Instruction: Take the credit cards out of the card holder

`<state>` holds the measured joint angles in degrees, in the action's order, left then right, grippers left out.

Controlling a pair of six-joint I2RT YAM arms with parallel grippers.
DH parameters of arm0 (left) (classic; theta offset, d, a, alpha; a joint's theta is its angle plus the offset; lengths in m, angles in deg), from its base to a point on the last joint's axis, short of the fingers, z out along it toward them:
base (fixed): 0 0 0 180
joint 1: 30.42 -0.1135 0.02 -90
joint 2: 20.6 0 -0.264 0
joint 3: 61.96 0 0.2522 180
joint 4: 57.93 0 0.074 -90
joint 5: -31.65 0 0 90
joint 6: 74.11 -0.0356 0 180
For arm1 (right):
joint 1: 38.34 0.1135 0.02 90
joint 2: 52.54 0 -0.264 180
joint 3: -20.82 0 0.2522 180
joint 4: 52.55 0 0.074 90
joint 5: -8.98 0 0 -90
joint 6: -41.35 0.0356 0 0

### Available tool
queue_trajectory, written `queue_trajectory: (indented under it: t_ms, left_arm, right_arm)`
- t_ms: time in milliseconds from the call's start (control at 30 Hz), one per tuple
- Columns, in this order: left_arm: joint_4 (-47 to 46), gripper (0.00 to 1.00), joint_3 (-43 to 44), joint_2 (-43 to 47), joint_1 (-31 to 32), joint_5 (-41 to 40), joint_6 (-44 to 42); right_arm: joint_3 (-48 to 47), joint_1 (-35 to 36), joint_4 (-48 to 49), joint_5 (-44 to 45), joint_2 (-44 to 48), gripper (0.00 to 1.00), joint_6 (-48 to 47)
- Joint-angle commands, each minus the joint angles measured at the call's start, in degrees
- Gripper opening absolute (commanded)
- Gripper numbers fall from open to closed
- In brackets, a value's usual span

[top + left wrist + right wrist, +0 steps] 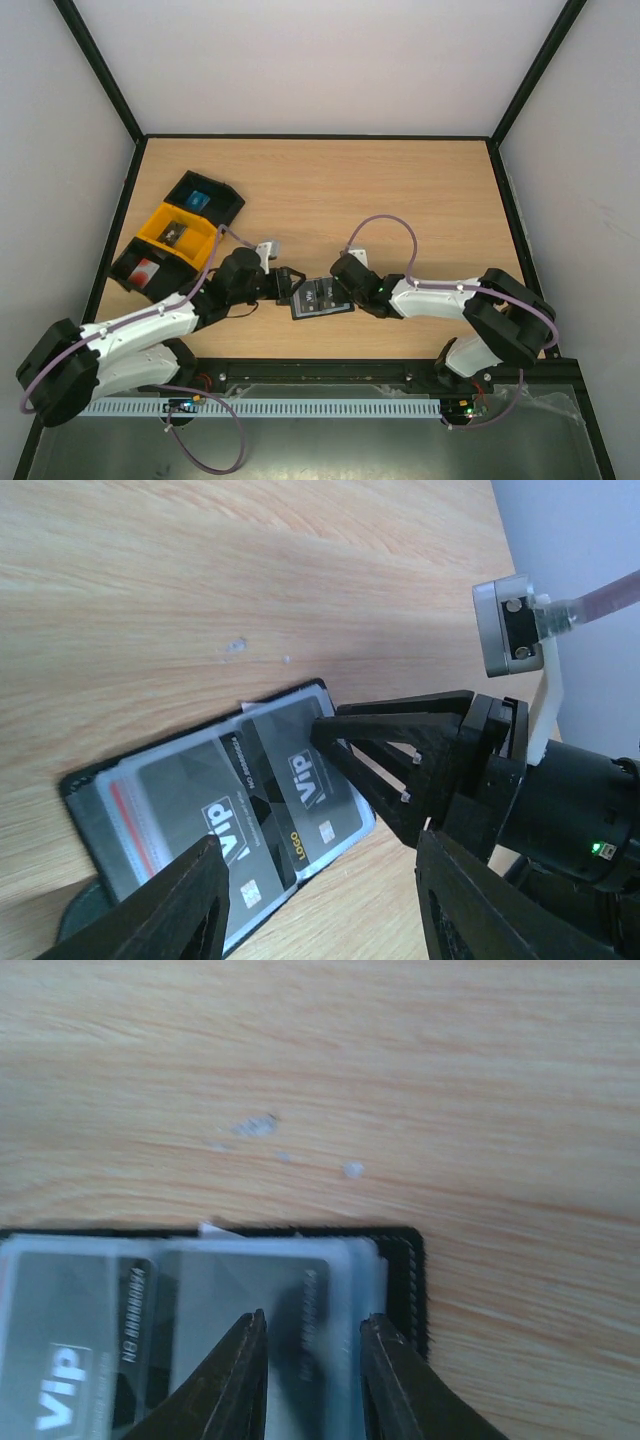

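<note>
The card holder (318, 298) lies open and flat on the table between my two grippers. In the left wrist view its clear sleeves hold two dark grey credit cards marked VIP, one (312, 780) on the right and one (185, 820) on the left. My left gripper (318, 880) is half open, empty, and hovers over the holder's near edge. My right gripper (312, 1325) is open only a little. Its tips rest on the right end of the holder (405, 1280), over the sleeve with a grey card (240, 1295). It grips nothing that I can see.
Three open trays stand in a row at the back left: a black one (222, 205) with a blue card, a yellow one (155, 222) with a dark card, and a black one (128, 262) with a red card. Black frame rails edge the table.
</note>
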<state>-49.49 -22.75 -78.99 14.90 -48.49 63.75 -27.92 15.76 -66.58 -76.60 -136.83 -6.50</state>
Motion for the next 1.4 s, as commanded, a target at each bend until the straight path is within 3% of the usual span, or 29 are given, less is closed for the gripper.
queue_trajectory:
  t_ms: [0, 133, 333, 633, 867, 1033, 1367]
  left_arm:
    - [-7.85, 0.53, -1.29, -4.66, -0.06, 6.22, 1.76]
    - [-13.39, 0.53, -2.86, -7.72, 0.09, 8.36, 4.15]
    - [-17.79, 0.49, -3.65, -12.52, 0.4, 8.12, 5.21]
    - [-22.76, 0.49, -2.58, -20.47, 1.61, 8.95, 5.32]
    - [-22.2, 0.49, -2.38, -22.91, 2.23, 7.15, 4.18]
    - [-22.23, 0.51, -2.42, -24.02, 2.74, 7.85, 4.18]
    - [-17.2, 0.5, -1.1, -23.7, 3.46, 5.69, 4.0]
  right_arm:
    - [3.13, -0.26, 0.01, 2.33, 0.36, 0.25, 0.92]
    - [6.93, -0.14, 1.36, -0.72, 2.38, 0.25, 1.66]
    - [11.92, 0.65, 5.24, -4.98, 6.12, 0.15, 4.89]
    - [13.97, 3.51, 8.34, -5.6, 5.52, 0.11, 8.43]
    - [12.06, 3.73, 4.89, -4.9, 10.89, 0.21, 8.49]
    - [12.09, 3.73, 5.39, -4.97, 12.74, 0.19, 8.77]
    - [13.0, 3.77, 6.75, -4.63, 7.25, 0.13, 9.2]
